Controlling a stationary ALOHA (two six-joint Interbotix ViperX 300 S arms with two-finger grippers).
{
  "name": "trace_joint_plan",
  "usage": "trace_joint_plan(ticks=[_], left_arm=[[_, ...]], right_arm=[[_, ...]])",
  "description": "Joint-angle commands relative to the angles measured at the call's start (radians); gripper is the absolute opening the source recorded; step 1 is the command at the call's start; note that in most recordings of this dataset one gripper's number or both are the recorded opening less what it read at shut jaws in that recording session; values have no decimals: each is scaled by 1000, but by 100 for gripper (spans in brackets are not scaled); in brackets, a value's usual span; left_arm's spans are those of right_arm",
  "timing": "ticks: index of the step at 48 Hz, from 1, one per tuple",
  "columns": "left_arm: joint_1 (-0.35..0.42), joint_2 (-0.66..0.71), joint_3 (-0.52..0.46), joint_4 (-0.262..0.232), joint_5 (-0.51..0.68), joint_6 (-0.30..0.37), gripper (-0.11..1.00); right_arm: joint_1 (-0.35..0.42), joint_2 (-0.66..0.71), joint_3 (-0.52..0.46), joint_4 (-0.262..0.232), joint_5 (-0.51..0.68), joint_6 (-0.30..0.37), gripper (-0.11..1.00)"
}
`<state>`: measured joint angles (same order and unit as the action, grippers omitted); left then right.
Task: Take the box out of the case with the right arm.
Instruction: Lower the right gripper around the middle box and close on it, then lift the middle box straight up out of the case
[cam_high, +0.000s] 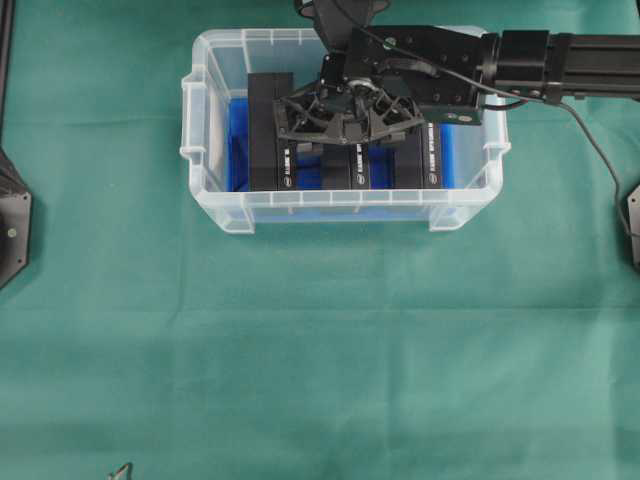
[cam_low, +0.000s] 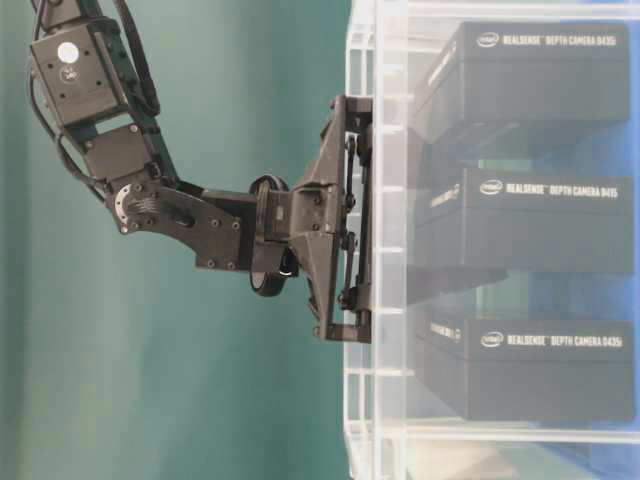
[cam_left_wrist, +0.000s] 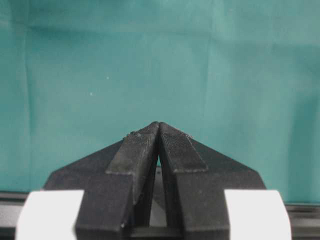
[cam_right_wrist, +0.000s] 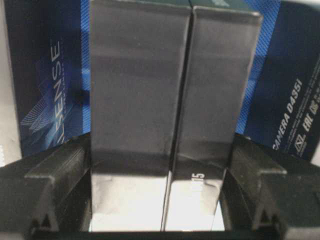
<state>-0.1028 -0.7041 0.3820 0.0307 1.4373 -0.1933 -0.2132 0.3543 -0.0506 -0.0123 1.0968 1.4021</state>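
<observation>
The case (cam_high: 340, 212) is a clear plastic bin with a blue floor, standing at the back of the green cloth. Three black boxes stand on edge inside it. My right gripper (cam_high: 350, 140) reaches down into the case and is shut on the middle box (cam_high: 352, 170). In the right wrist view its fingers (cam_right_wrist: 60, 170) press both sides of that box (cam_right_wrist: 140, 75). The table-level view shows the right gripper (cam_low: 358, 222) at the case wall (cam_low: 375, 400), level with the middle box (cam_low: 520, 225). My left gripper (cam_left_wrist: 159, 125) is shut on nothing above bare cloth.
A black box (cam_high: 270, 130) stands to the left of the held one and another (cam_high: 410, 160) to its right, both close beside it. The right arm (cam_high: 560, 60) stretches in from the right edge. Green cloth (cam_high: 320, 350) covers the table in front.
</observation>
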Motion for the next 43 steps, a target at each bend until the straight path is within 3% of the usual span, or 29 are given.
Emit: trace_joint_plan(ticks=[1,9,19,43], left_arm=[[2,0,-29,0,-5,0,0],[2,0,-29,2,-5,0,0],[2,0,-29,2,-5,0,0],[2,0,-31,2,-5,-2,0]], right_arm=[[8,-17,-25,-2,2,-3,66],[9,-34,-60,-2,28,-2,66],[6,-61,-153,-5,163,-2,66],[8,-97,-453,-84,457,-3,66]])
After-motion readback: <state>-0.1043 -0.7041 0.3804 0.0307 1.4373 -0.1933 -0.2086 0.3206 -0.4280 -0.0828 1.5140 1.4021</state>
